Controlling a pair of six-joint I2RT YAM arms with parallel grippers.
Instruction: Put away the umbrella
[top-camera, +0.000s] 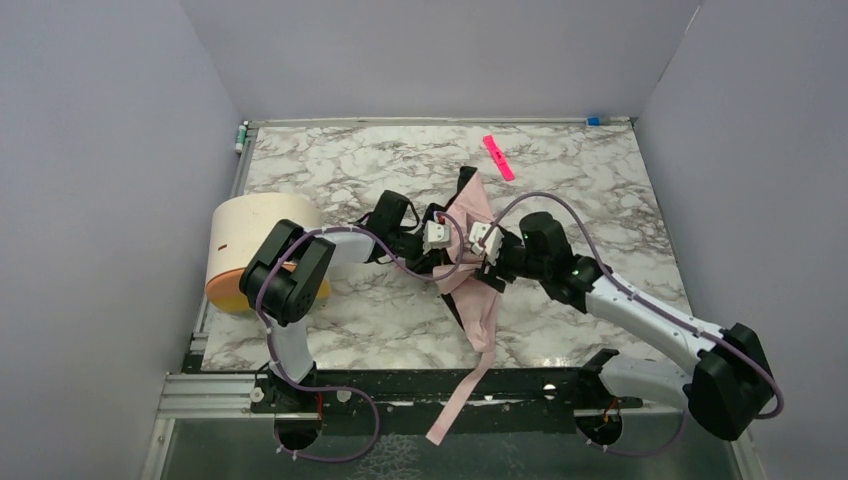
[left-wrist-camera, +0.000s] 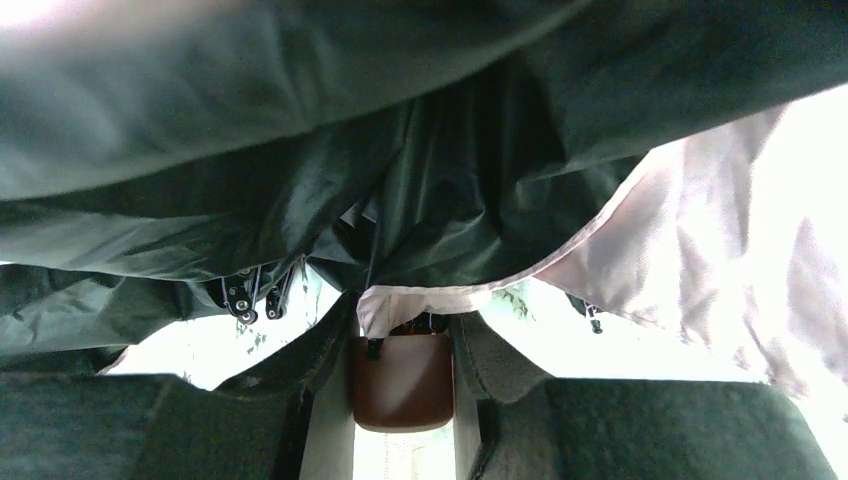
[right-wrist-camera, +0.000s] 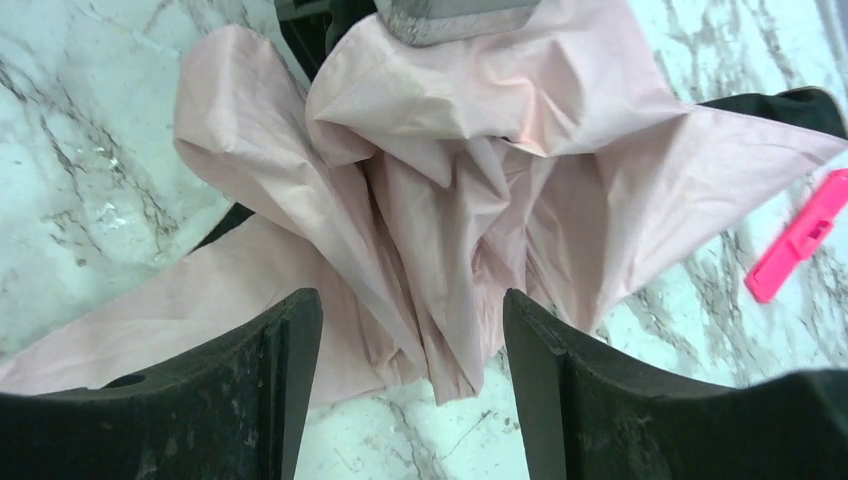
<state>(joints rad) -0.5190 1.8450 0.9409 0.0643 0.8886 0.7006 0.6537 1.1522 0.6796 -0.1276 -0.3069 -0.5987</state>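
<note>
Right claw (right-wrist-camera: 408, 310) spread astride the umbrella (right-wrist-camera: 450, 200), left claw (left-wrist-camera: 400, 335) unclear, strap (top-camera: 455, 400) overhanging the table (top-camera: 330, 180) edge

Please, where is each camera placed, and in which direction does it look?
Top external: high behind the arm bases, looking down on the marble table; both arms show, left gripper and right gripper at the umbrella.
Left wrist: on the left arm, close under the umbrella's black lining; its own fingers at the bottom.
Right wrist: on the right arm, looking down at the pink fabric; its own fingers spread below.
Shared: top and right wrist both show the bright pink strip.
</note>
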